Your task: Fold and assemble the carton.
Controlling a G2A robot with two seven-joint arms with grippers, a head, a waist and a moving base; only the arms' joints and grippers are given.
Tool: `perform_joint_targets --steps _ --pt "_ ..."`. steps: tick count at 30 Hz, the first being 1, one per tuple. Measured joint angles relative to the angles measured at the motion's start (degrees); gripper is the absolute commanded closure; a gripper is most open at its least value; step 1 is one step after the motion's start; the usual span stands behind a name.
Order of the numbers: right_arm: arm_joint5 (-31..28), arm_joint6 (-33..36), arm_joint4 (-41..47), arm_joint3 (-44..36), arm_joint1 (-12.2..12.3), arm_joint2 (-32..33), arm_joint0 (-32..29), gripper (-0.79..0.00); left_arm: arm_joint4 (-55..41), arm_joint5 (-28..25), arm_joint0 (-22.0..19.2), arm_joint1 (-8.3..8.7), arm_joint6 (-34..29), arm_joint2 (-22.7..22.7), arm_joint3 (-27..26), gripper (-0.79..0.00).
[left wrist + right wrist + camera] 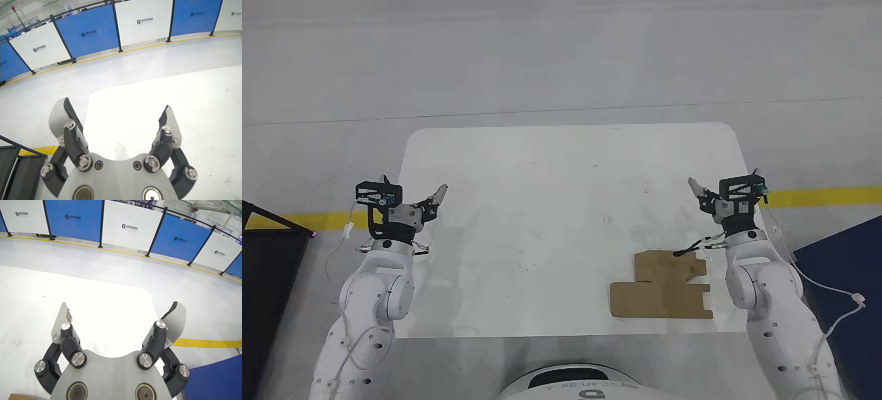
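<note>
Just behind my right end effector [121, 306], which is spread apart, the flat carton [662, 285] lies on the tabletop [542, 220], well apart from my left end effector [116, 103], likewise spread apart over the opposite edge.

The right hand [121, 306] hangs over the white tabletop [37, 291] near its rounded corner, fingers [60, 317] spread wide with nothing between them. A sliver of brown carton [20, 397] shows close by the hand's base. Beyond the tabletop lie grey floor [170, 275], a yellow line [208, 342] and blue-and-white fence panels [128, 228].
</note>
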Motion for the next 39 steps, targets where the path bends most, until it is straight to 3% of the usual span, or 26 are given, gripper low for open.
perform_joint_targets --steps 9,16,21,39 --pt "-1.1 -0.4 -1.5 -0.1 0.1 0.2 -0.6 -0.785 0.0 0.0 0.0 0.00 0.0 0.0 0.0 -0.785" --pt "-22.4 -6.6 -7.4 -0.5 2.2 8.7 -8.3 -0.785 0.0 0.0 0.0 0.00 0.0 0.0 0.0 -0.785" --pt "-31.2 -13.9 -11.5 1.2 3.0 13.3 -12.8 -0.785 0.0 0.0 0.0 0.00 0.0 0.0 0.0 -0.785" --pt "-31.2 -13.9 -11.4 1.3 3.1 13.4 -12.7 -0.785 0.0 0.0 0.0 0.00 0.0 0.0 0.0 -0.785"
